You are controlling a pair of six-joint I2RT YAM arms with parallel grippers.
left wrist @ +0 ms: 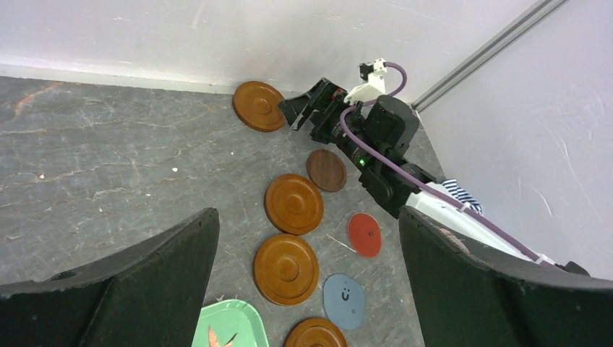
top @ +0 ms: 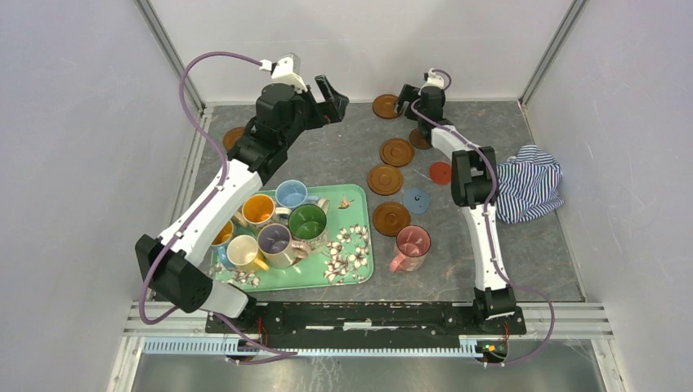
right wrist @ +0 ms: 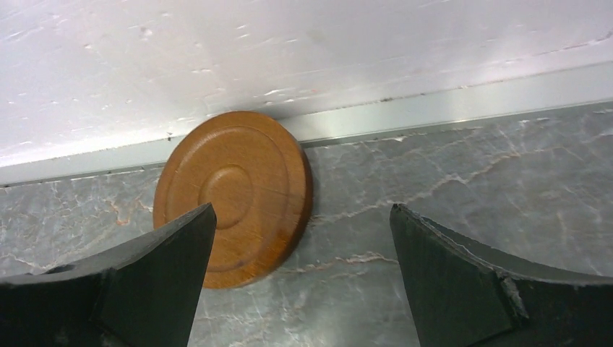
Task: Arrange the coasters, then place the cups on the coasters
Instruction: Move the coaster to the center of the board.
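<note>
The right gripper (right wrist: pixel 302 217) is holding its jaws spread; the wooden coaster (right wrist: pixel 233 195) is lying just beyond them, nearer one finger, against the table's (right wrist: pixel 470 188) far edge.

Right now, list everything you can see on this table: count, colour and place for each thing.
wooden coasters: five, orange-brown; one at the far wall, three in a line right of the tray, one at far left behind the left arm.
small coasters: three, dark brown, red, blue-grey; beside the right arm.
cups: six seen, insides orange, light blue, green, lilac, tan, yellow; on the tray, one partly hidden by the left arm.
pink cup: one; on the table right of the tray.
tray: one, green floral; near left.
cloth: one, blue-and-white striped; right side.
left claw: black, open, empty; far middle.
right claw: black, open, empty; by the far-wall coaster.
</note>
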